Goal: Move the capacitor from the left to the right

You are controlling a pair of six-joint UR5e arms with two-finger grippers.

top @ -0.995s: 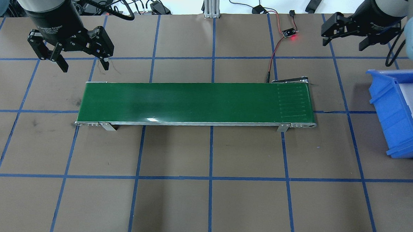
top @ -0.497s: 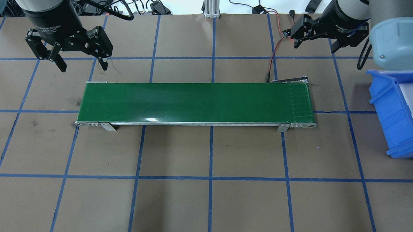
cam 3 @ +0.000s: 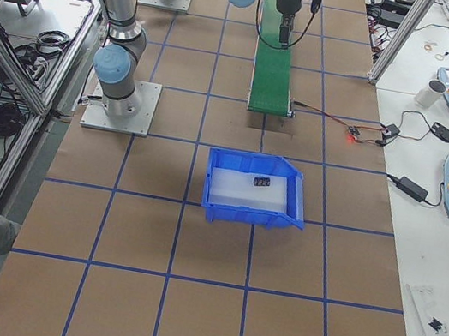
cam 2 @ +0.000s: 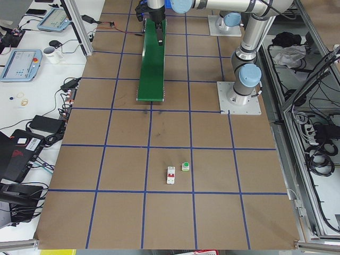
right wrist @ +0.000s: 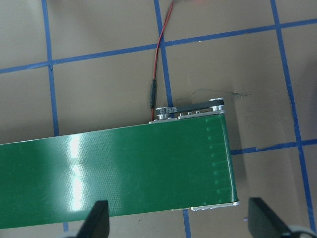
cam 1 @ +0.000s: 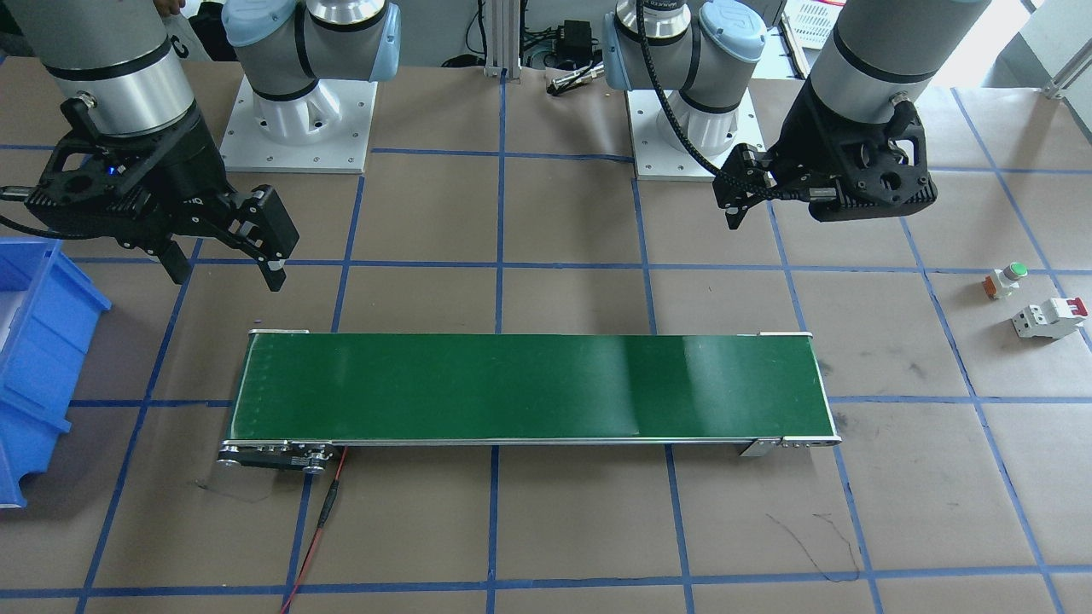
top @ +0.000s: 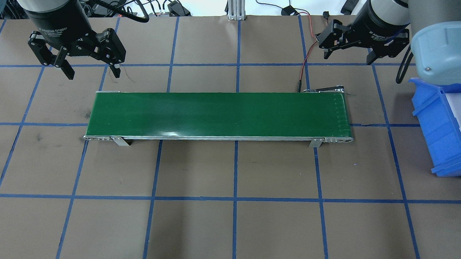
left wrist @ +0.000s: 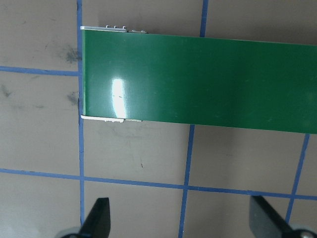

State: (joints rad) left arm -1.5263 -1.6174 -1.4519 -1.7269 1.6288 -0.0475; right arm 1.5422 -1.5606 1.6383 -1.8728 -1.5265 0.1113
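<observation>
The capacitor [cam 3: 262, 181] shows only in the exterior right view, as a small black thing lying inside the blue bin [cam 3: 251, 216]. It is hidden in the other views. My left gripper [top: 94, 75] is open and empty, above the table just beyond the left end of the green conveyor belt [top: 219, 113]. It also shows in its wrist view [left wrist: 181, 218]. My right gripper [top: 349, 58] is open and empty, beyond the belt's right end, left of the bin [top: 437, 127]. It also shows in the front view [cam 1: 226, 277].
A green-capped button [cam 1: 1007, 277] and a white block with a red lever [cam 1: 1049, 317] lie on the table far out on my left. A red cable [top: 305, 66] runs from the belt's right end to the table's far edge.
My right gripper has moved left, away from the bin, to beyond the belt's right end. The left gripper has hardly moved.
</observation>
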